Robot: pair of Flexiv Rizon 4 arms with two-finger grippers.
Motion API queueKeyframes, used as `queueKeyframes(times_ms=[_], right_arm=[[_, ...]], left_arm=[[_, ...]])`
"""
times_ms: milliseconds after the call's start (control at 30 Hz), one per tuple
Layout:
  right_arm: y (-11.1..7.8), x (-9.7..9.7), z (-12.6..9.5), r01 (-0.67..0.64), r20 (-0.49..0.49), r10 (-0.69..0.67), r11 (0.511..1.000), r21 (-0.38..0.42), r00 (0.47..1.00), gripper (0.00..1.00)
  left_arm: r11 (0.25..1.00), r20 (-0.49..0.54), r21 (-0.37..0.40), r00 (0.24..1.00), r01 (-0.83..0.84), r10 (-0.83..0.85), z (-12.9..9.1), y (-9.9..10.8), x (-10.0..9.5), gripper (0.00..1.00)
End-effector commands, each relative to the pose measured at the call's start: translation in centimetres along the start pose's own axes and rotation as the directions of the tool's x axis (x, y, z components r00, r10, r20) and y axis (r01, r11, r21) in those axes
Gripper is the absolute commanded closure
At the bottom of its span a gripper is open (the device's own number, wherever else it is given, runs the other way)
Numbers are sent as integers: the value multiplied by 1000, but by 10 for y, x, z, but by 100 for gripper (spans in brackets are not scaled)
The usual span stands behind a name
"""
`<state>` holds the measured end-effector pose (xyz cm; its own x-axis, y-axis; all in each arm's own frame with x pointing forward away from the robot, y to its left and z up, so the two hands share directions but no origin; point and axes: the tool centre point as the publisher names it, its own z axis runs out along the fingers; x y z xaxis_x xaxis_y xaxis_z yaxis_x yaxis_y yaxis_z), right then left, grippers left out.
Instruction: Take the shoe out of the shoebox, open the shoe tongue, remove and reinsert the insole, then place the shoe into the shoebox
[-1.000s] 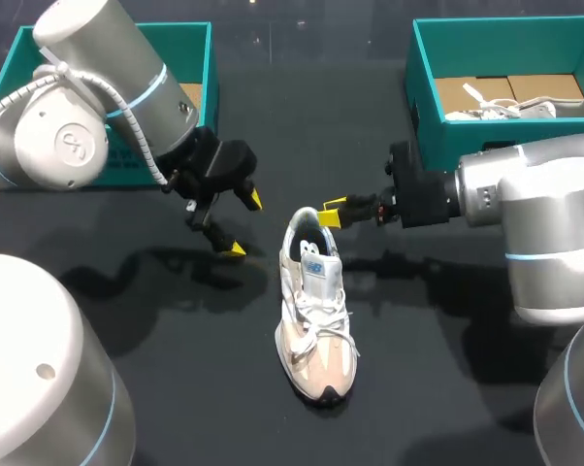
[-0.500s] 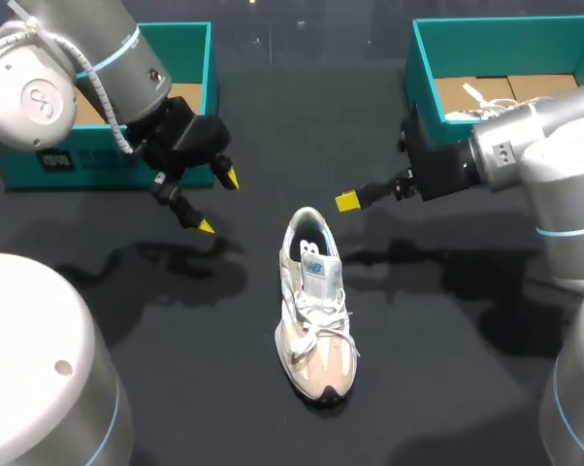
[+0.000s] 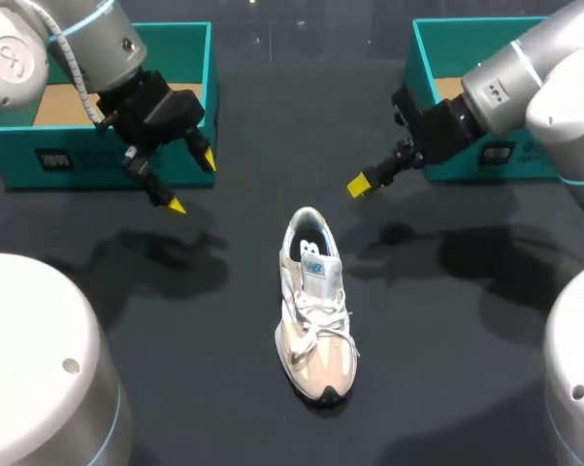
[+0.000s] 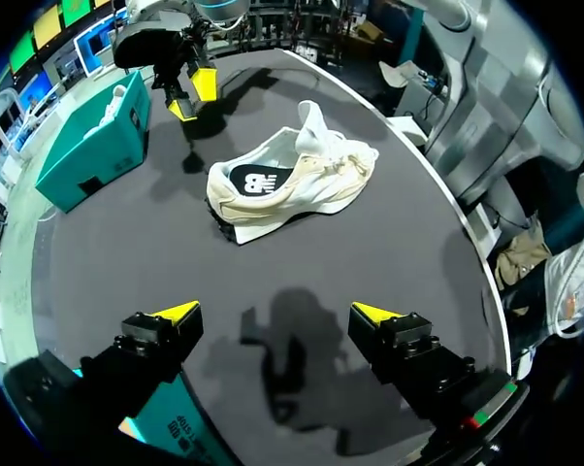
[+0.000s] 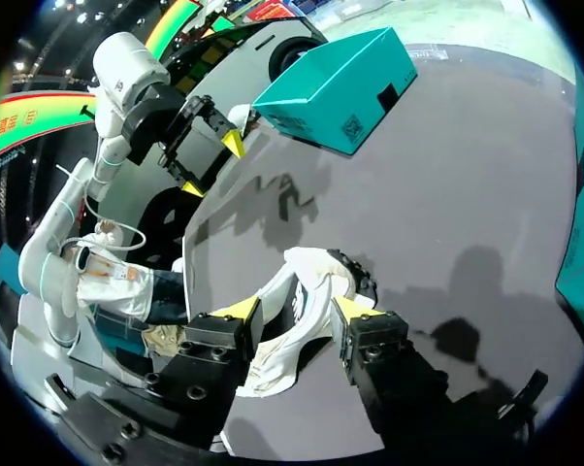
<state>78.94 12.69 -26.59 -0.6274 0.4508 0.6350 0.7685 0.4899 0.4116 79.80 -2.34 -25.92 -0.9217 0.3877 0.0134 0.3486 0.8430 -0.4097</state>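
Beige shoe (image 3: 314,316) lies apart from our released fingers (image 3: 177,205): left gripper (image 3: 191,182) ten o'clock, right gripper (image 3: 358,184) one o'clock.

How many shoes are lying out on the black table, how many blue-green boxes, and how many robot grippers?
Shoe: 1
Boxes: 2 (left box, right box)
Grippers: 2 (left gripper, right gripper)
Total: 5

Shoe (image 3: 314,316) on tbl (image 3: 438,388) (L/R jaws off it).

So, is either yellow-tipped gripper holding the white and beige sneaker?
No, the white and beige sneaker lies alone on the black table, left gripper and right gripper both clear of it.
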Motion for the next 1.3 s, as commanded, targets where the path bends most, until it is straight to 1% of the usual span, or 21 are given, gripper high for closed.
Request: queueKeyframes(times_ms=[33,100,133,333,400,467,500,900,933,1000,1067,1100,1167,1200,1233,1267,1300], right_arm=[[0,15,-8,-43,110,19,973,228,994,74],[-1,19,-9,-67,141,34,970,235,989,96],[-1,21,-8,-83,159,45,966,244,986,100],[1,35,-2,-179,286,104,952,247,952,100],[2,41,1,-204,309,126,950,236,943,100],[2,48,5,-247,331,162,940,233,930,100],[2,51,6,-254,342,172,944,211,924,100],[2,51,6,-254,342,172,944,211,924,100],[2,51,6,-254,342,172,944,211,924,100],[3,54,20,-259,342,182,946,194,922,100],[3,59,36,-325,440,220,928,181,871,100],[3,62,41,-310,434,209,935,174,876,100],[2,66,55,-368,520,243,918,150,819,100],[1,67,59,-378,539,258,917,125,802,100],[1,68,61,-409,576,277,906,109,769,100],[0,68,66,-458,654,303,886,75,693,100],[-1,68,68,-470,669,309,880,67,675,100]], left_arm=[[1000,-6,-4,1000,-15,14,-16,7,-1,0],[1000,-6,-5,1000,-28,28,-23,11,-2,0],[999,-4,-6,999,-33,33,-27,14,-3,0],[995,-4,-15,995,-97,97,-53,30,-4,0],[992,-25,-28,992,-121,120,-62,37,-4,0],[992,-25,-28,992,-121,120,-62,37,-4,0],[992,-25,-28,992,-121,120,-62,37,-4,0],[992,-25,-28,992,-121,120,-62,37,-4,0],[989,-25,-40,989,-145,144,-64,39,-6,0],[986,-38,-34,986,-164,163,-69,46,-8,0],[984,-52,-37,983,-176,174,-74,56,-11,0],[982,-61,-31,981,-184,182,-77,61,-12,0],[980,-71,-30,979,-194,192,-83,72,-16,0],[979,-76,-25,977,-201,198,-86,76,-16,0],[979,-75,-25,977,-201,199,-88,78,-17,0],[976,-79,-20,973,-218,216,-91,82,-19,0],[973,-84,-17,970,-229,227,-94,84,-21,0]])
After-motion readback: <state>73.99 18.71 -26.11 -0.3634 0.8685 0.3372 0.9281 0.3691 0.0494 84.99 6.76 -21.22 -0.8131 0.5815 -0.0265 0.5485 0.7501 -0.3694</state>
